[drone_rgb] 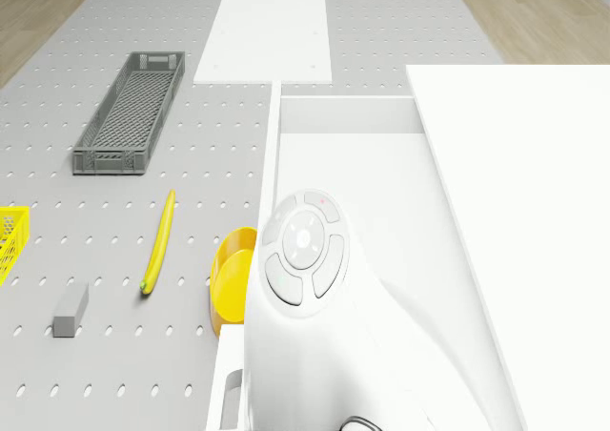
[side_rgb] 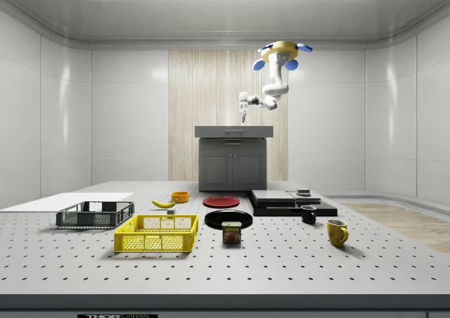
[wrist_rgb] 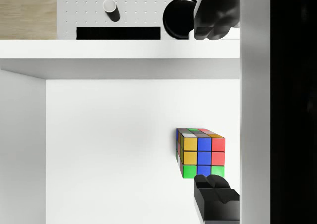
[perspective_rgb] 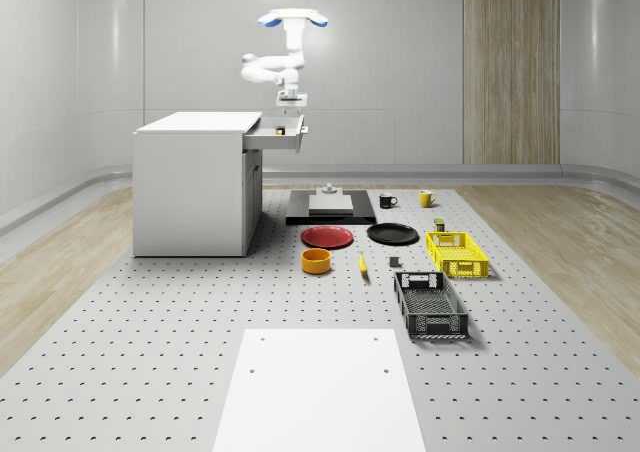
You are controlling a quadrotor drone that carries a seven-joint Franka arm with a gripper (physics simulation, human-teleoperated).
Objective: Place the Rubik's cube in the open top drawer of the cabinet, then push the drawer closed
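drone: it hovers (perspective_rgb: 292, 19) in the air above the pulled-out top drawer (perspective_rgb: 276, 132) of the white cabinet (perspective_rgb: 195, 182). nothing holds it up.
arm: the white arm (perspective_rgb: 270, 67) hangs down from the drone, bends out to one side like an elbow, then points straight down at the drawer. in the drone view the wrist (drone_rgb: 305, 250) sits right over the drawer.
claw: the gripper (wrist_rgb: 213, 102) is open. one dark finger (wrist_rgb: 216, 16) is by the drawer's front edge and the other finger (wrist_rgb: 216, 199) is down inside the drawer, with a wide gap between them. it holds nothing.
cube: the rubik's cube (wrist_rgb: 200, 152) lies on the white floor of the drawer, close to one side wall. it sits flat in the gap between the two fingers, just beside the inside finger. i cannot tell if that finger touches it.
drawer: it is pulled out and not shut.
hard to see: in the whole-scene view the claw is tiny, just above the drawer. in the drone view the arm covers the near left part of the drawer.
on the table: a yellow bowl (drone_rgb: 232, 278), a banana (drone_rgb: 158, 241) and a grey crate (drone_rgb: 131, 112) lie on the table (drone_rgb: 114, 355) below, well apart from the claw.
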